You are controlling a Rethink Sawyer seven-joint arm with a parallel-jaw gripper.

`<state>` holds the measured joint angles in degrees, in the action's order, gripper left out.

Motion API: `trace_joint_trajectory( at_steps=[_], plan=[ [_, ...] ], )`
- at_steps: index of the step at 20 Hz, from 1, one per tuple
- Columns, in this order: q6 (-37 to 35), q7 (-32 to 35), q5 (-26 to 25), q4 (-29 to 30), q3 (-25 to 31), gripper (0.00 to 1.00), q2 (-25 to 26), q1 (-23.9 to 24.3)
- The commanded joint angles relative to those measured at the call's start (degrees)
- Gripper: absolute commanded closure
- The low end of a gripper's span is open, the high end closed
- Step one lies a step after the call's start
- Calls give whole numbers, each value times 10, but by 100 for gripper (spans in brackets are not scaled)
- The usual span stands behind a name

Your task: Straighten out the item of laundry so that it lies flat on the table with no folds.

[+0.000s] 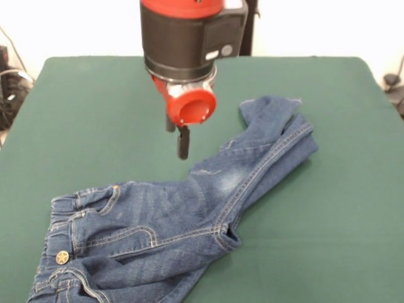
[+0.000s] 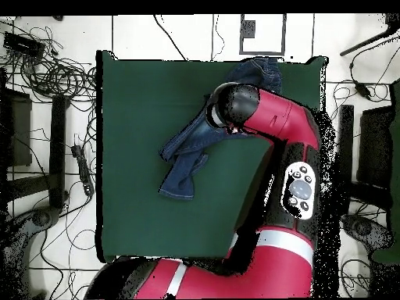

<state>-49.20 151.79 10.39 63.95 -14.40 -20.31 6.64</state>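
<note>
Jeans (image 1: pixel 189 221) waistband cropped, claw (image 1: pixel 177 134) tips visible

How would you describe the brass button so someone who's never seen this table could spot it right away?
Start at the green table and find the blue jeans crumpled at its near side. Follow them to the waistband end at the lower left in the front view. The button there is the only shiny gold disc on the denim.

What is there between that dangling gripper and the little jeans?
Nothing but bare green table. In the front view the gripper hangs just beyond the jeans, and nothing else lies between them.
</note>
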Motion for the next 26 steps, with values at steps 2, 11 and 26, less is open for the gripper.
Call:
trace_joint_trajectory(
  at_steps=[2,11,26],
  plan=[
    [-3,85,8,-28,12,0,37,6],
    [-37,63,2,-104,13,0,71,25],
    [-8,79,-2,-84,16,0,86,26]
  ],
)
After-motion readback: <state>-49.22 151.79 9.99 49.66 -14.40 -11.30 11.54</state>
